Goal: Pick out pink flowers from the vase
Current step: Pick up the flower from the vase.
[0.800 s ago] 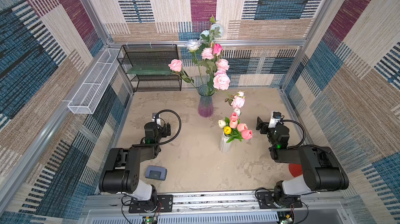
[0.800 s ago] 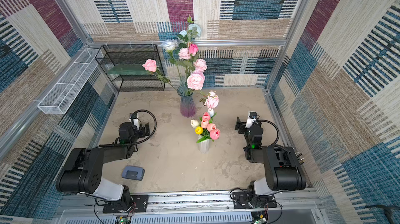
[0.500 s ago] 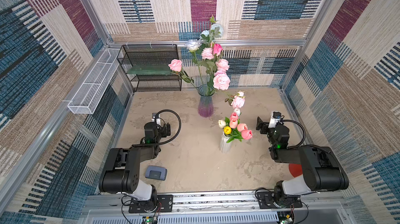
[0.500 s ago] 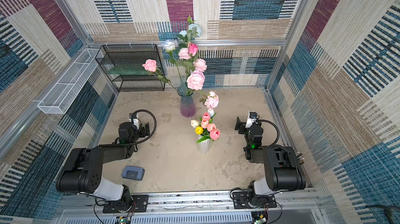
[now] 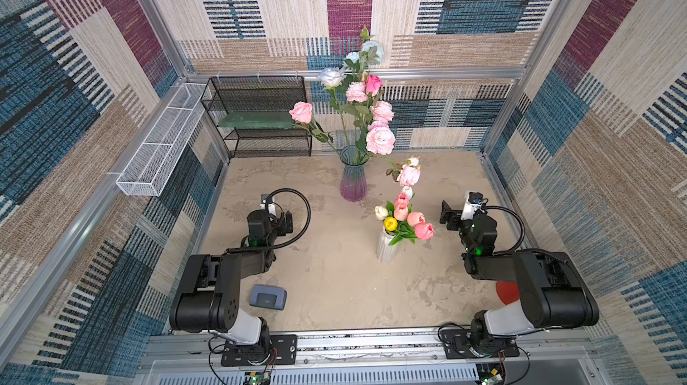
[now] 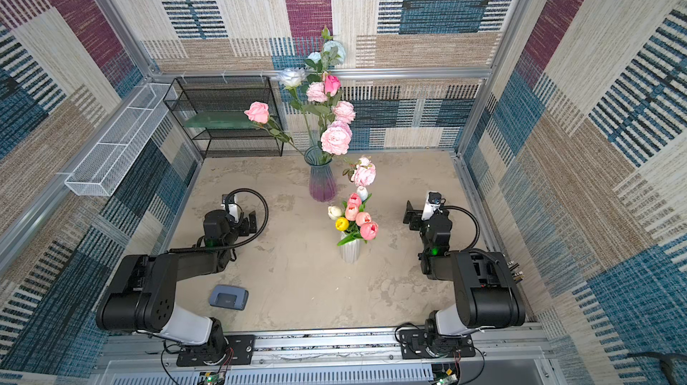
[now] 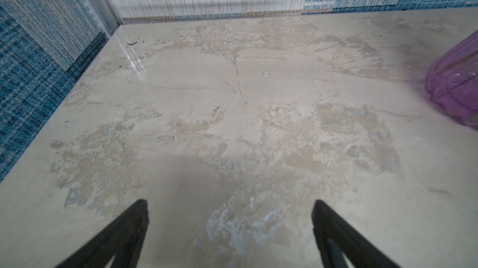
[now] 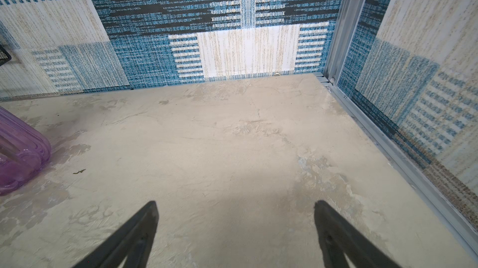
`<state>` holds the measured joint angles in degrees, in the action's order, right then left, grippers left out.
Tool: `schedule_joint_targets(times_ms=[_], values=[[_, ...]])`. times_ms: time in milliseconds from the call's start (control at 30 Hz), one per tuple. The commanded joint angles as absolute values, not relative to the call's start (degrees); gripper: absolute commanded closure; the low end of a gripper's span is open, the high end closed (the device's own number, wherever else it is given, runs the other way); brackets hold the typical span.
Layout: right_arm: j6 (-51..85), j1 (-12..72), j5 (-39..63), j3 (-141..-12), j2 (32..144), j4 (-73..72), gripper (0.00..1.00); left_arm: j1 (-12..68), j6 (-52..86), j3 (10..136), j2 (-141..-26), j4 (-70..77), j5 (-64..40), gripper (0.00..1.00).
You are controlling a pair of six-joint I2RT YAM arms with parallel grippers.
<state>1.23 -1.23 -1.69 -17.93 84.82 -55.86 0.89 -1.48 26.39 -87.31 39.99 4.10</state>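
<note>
Beige desk (image 5: 334,275): hard plaster/stone-like top, mottled w/ patchy worn spots, mostly matt, slight sheen streak near the corner in left wrist view. Patchwork walls (image 5: 74,134): woven carpet-like cloth, rough, matt. Silver frame rails (image 5: 427,72): bare metal, dull shine. Tall purple ribbed vase (image 5: 353,182): see-through, glass-like, glossy. Short white ribbed vase (image 5: 386,251): opaque, matt-ish, material unclear. Pink flowers (image 5: 380,140): cloth-like petals, soft matt; stems look plastic. Black mesh shelf rack (image 5: 260,98) & white mesh basket (image 5: 156,152): painted wire metal. Jaws: matt black, prob. plastic. Small grey-blue box (image 5: 268,297): smooth plastic.
</note>
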Motion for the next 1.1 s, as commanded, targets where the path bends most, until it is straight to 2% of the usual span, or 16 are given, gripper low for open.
schedule_joint_targets(times_ms=[0, 500, 600, 667, 833, 933, 1067], values=[[0.8, -1.2, -1.9, -18.4, 84.9, -57.0, 0.05, 0.9, -1.7, 26.5, -87.3, 40.2, 3.2, 0.0], [1.2, -1.8, -1.8, -18.1, 84.1, -57.3, 0.05, 1.1, -1.4, 26.0, -85.3, 39.9, 5.2, 0.0], [4.2, -2.1, -7.0, -24.8, 79.1, -41.8, 0.05, 3.8, -2.7, 31.6, -79.0, 23.9, 8.5, 0.0], [6.9, -2.6, -7.1, -28.8, 76.3, -33.7, 0.05, 5.3, -2.7, 34.0, -75.7, 19.2, 8.3, 0.0], [10.3, 0.0, -9.6, -31.6, 62.1, -25.1, 0.05, 7.7, 2.6, 33.7, -62.4, 12.4, 10.0, 0.0], [11.7, 1.3, -8.5, -35.3, 53.5, -17.7, 0.05, 12.8, 2.5, 35.5, -55.3, 6.2, 11.5, 0.0], [15.1, 5.8, -7.8, -41.3, 45.4, -5.9, 0.05, 18.6, 12.4, 39.9, -46.7, -4.9, 9.6, 0.0]])
